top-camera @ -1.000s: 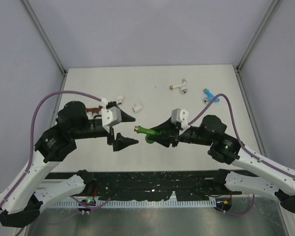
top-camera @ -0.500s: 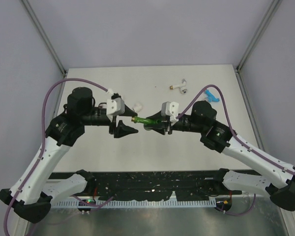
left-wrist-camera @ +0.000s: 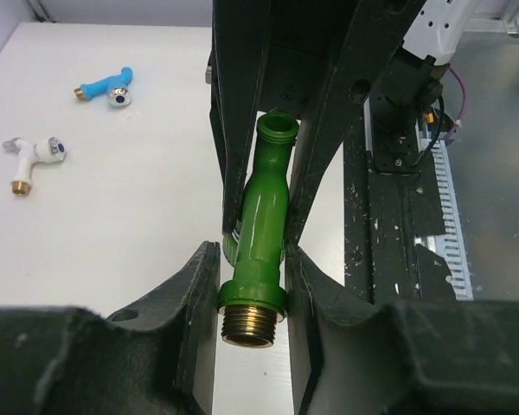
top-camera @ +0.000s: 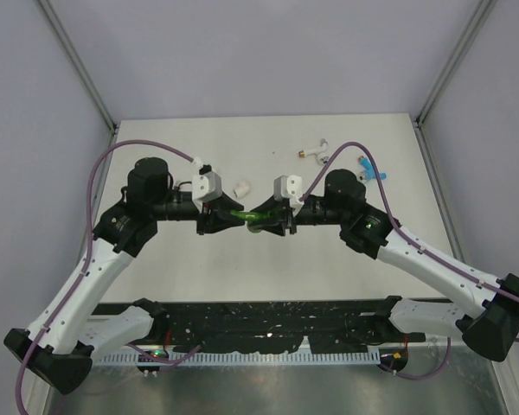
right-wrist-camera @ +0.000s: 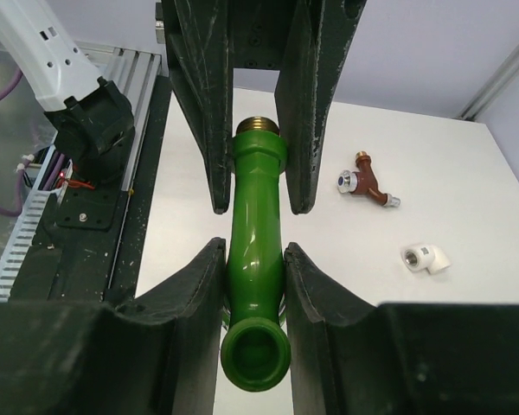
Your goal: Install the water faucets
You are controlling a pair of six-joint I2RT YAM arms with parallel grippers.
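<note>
A green water faucet hangs above the table middle, held between both arms. My right gripper is shut on its body near the open socket end. My left gripper is shut on the collar just above the brass threaded end. In the top view the left gripper and right gripper meet nose to nose. A white faucet and a blue faucet lie at the back right. A brown faucet lies on the table behind the left arm.
A stubby white pipe fitting lies just behind the two grippers, and the right wrist view shows this fitting near the brown faucet. A black rail with the arm bases runs along the near table edge.
The left arm moved back a little to meet the green faucet and its jaws closed on the threaded end. The right arm carried the faucet left and a little farther back.
</note>
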